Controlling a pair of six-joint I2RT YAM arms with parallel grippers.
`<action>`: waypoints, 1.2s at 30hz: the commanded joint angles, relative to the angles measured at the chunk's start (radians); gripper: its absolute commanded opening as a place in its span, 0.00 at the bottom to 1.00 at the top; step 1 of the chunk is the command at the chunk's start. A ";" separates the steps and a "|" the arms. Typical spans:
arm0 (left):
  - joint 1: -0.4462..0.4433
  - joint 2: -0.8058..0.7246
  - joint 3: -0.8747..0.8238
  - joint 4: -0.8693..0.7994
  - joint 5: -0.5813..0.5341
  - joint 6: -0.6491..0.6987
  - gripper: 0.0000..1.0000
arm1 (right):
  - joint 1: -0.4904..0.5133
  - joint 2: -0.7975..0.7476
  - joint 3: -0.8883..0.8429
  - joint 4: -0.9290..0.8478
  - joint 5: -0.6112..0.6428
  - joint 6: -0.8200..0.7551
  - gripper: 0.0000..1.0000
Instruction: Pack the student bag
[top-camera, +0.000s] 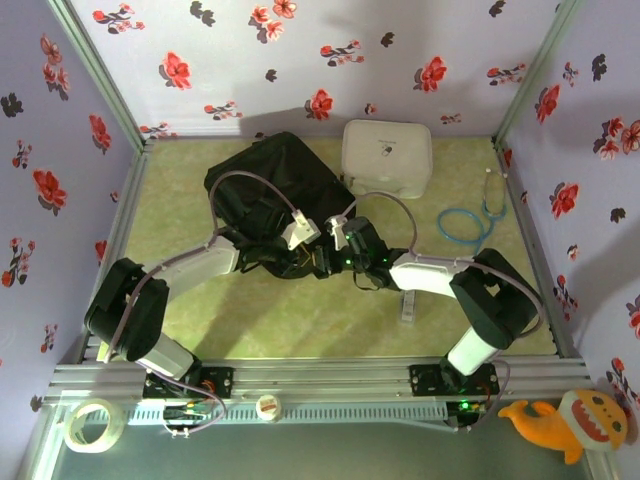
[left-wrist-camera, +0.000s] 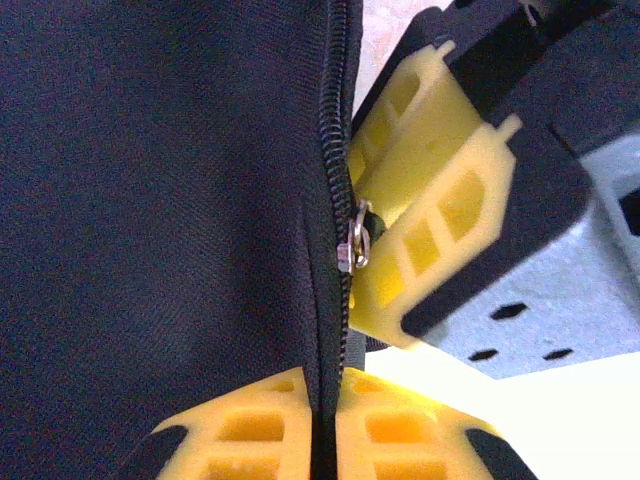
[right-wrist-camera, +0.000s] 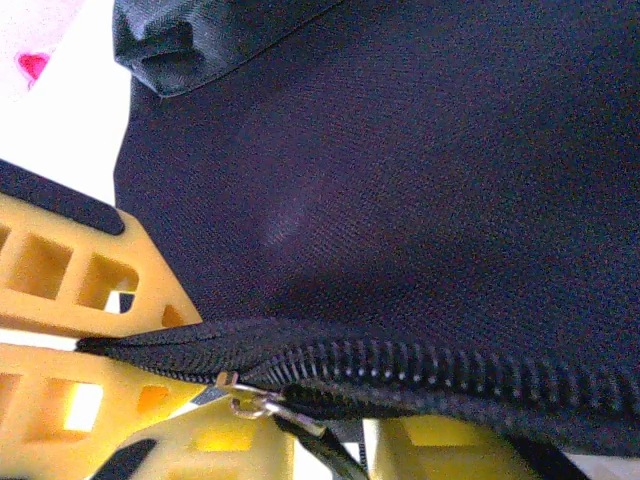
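The student bag (top-camera: 270, 185), a black fabric backpack, lies at the back middle of the table, and both grippers meet at its near edge. My left gripper (top-camera: 300, 258) is shut on the fabric beside the bag's zipper; its yellow fingers (left-wrist-camera: 250, 425) pinch the seam from both sides (left-wrist-camera: 328, 425). My right gripper (top-camera: 335, 260) is at the metal zipper slider (left-wrist-camera: 352, 245), its yellow fingers (left-wrist-camera: 430, 200) close together around the pull. In the right wrist view the slider (right-wrist-camera: 245, 395) sits just above my right gripper (right-wrist-camera: 340, 450), and the black pull strap (right-wrist-camera: 315, 440) runs down between its fingers.
A white zip case (top-camera: 387, 155) stands behind and right of the bag. A blue coiled stethoscope (top-camera: 465, 222) lies at the right. A small pale item (top-camera: 408, 305) rests on the green mat near the right arm. A tape roll (top-camera: 90, 425) and an orange plush toy (top-camera: 570, 420) sit outside the front rail.
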 joint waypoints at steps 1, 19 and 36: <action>0.010 -0.019 0.024 -0.025 0.065 0.020 0.09 | -0.005 -0.040 -0.002 -0.041 0.112 -0.005 0.18; 0.051 -0.097 -0.014 -0.099 0.054 0.058 0.03 | -0.066 -0.115 0.038 -0.189 0.246 0.003 0.00; 0.051 -0.192 -0.046 -0.297 0.009 0.085 0.02 | -0.246 0.004 0.241 -0.381 0.262 0.071 0.00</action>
